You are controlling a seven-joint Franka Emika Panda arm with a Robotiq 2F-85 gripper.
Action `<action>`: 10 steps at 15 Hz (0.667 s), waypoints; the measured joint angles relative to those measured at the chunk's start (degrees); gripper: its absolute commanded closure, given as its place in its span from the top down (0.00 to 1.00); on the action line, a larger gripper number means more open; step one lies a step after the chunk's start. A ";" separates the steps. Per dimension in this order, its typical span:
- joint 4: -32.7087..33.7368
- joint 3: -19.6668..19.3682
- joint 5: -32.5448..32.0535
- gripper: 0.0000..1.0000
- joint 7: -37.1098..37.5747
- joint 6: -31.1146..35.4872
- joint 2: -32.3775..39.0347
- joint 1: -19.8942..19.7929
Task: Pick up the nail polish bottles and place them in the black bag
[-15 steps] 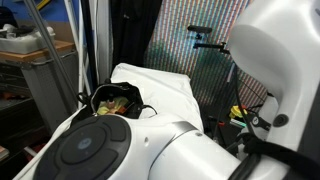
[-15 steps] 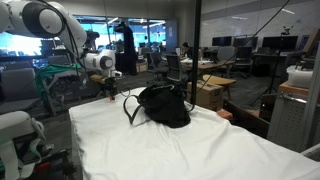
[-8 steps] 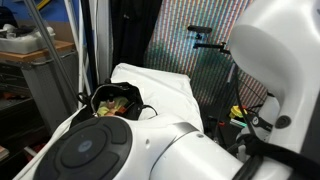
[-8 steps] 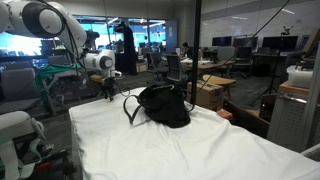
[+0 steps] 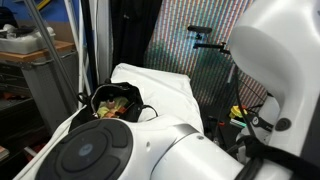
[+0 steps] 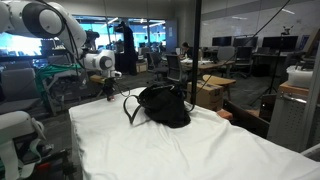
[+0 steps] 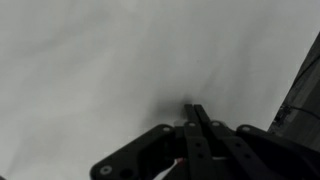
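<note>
Fingers (image 7: 205, 138) are sitting slightly apart in the wrist view, tips pointing at the white cloth (image 7: 90, 60). A slim dark tip is showing at their end. I cannot tell whether that is a bottle cap pinched between them or only my own pads, so I cannot read any bottle's long axis.

Position: my gripper (image 6: 108, 92) is hanging low over the far left corner of the table (image 6: 180, 150), at the cloth or just above it.

The black bag (image 6: 165, 106) is lying on the cloth to the right of my gripper, near but apart, with its strap handles (image 6: 128, 106) looping out on the side facing me. From the opposite side its yellow-green lining (image 5: 118, 100) is showing through the upturned opening, with small coloured bits inside that are too small to name. A small red-pink nail polish bottle is showing on the cloth right by my fingers.

Judgement: if I am holding one, the coming move is calling for a lift, a carry rightward over the straps, and a release above the opening. Risk: snagging a strap.
</note>
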 measured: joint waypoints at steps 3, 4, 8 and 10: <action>-0.01 -0.45 0.00 0.07 0.02 0.56 0.03 0.17; -0.02 -0.61 0.00 0.38 0.03 0.95 0.03 0.23; -0.02 -1.30 0.00 0.58 0.18 2.18 0.03 0.57; -0.02 -1.43 0.00 0.72 0.27 2.62 0.03 0.75</action>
